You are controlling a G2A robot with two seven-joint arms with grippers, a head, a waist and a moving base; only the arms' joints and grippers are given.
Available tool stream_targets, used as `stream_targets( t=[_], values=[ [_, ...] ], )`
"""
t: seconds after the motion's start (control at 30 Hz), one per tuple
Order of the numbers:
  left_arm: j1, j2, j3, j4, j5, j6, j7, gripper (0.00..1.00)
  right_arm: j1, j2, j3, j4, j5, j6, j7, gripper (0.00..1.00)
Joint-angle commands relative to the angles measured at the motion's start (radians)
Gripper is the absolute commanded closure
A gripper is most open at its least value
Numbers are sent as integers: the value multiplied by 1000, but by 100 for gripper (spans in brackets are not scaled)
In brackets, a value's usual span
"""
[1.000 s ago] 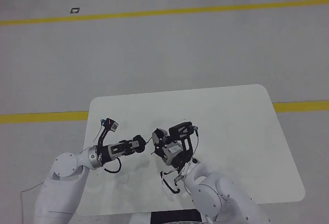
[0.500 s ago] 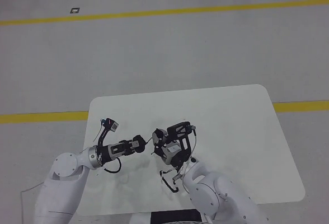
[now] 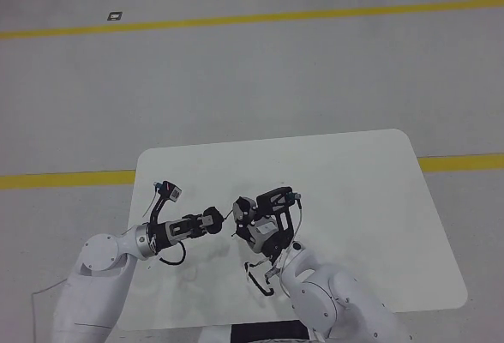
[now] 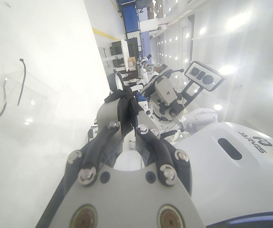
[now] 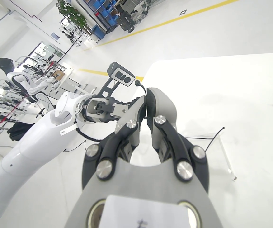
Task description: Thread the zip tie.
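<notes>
We find spare ties (image 4: 23, 77) in a clear tray (image 4: 44, 93) near the fingers. Left gripper (image 4: 125, 112) pinches the zip tie (image 4: 121, 94); right gripper (image 5: 146, 105), opposite, is closed.

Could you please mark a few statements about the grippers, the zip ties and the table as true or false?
1. The left gripper and the right gripper are close together above the table. True.
2. The right gripper's jaws are wide open. False: they are shut, with the fingertips together.
3. Black zip ties lie at a clear tray on the table. True.
4. The table top is dark wood. False: it is plain white.
</notes>
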State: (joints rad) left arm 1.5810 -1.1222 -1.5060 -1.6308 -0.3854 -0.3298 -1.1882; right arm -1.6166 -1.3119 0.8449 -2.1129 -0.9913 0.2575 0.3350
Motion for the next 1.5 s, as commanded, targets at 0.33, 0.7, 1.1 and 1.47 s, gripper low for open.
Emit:
stream_targets(
  t=[0.33, 0.7, 1.1, 1.47],
  values=[
    [0, 0, 0, 0, 0, 0, 0, 100, 3, -4, -5, 9, -10, 7, 11, 100],
    [0, 0, 0, 0, 0, 0, 0, 100, 3, -6, -2, 22, -28, 25, 22, 100],
    [0, 0, 0, 0, 0, 0, 0, 100, 0, -8, 1, 21, -43, 28, 36, 100],
    [0, 0, 0, 0, 0, 0, 0, 100, 15, -15, -21, 34, -50, 15, 47, 100]
  ],
)
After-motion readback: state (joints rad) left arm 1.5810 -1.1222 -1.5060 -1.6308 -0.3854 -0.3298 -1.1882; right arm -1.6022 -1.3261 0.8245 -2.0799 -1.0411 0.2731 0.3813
